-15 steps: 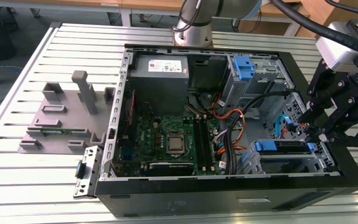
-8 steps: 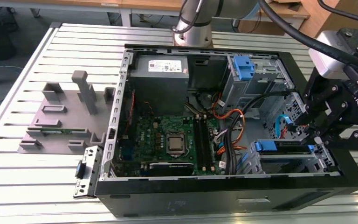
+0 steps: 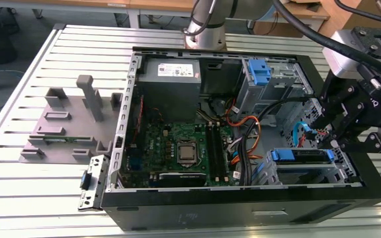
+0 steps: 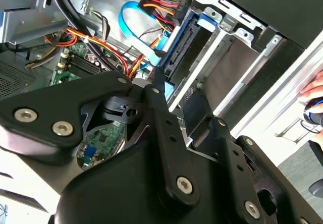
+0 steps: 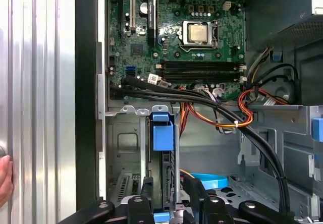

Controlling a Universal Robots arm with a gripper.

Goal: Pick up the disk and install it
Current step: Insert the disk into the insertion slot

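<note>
1. Exterior view: a black, open-sided computer tower case (image 3: pixel 243 208) lies on a slatted silver aluminium table (image 3: pixel 18 183). A grey plastic fixture with upright pegs (image 3: pixel 71 124) stands beside the case, on the exterior view's left. Pale wooden desks (image 3: pixel 151 5) stand behind the table over a grey floor. The disk (image 3: pixel 303 155), a flat drive framed by blue plastic rails, sits in the silver metal drive cage (image 3: pixel 309 173) at the case's corner on the exterior view's right. The black gripper (image 3: pixel 339 141) hangs just over one end of that cage. I cannot tell whether it is clenched or released. A bare blue plastic bracket (image 3: pixel 260 72) sits in another bay, near the grey power-supply box (image 3: pixel 170 74).
2. Second wrist view: the gripper (image 4: pixel 179 100) is close against the edge-on disk (image 4: pixel 177 47). A flat light-blue cable (image 4: pixel 132 19) and a bundle of red, yellow and orange wires (image 4: pixel 161 2) lie near it. A person's hand (image 4: pixel 314 95) shows beyond the case wall.
3. First wrist view: the gripper (image 5: pixel 169 191) straddles the cage slot where the disk (image 5: pixel 163 135) stands edge-on, blue tab showing. Thick black cables (image 5: pixel 202 100) cross between the cage and the green motherboard (image 5: pixel 176 27). The hand (image 5: pixel 5 178) rests on the table (image 5: pixel 40 82).
</note>
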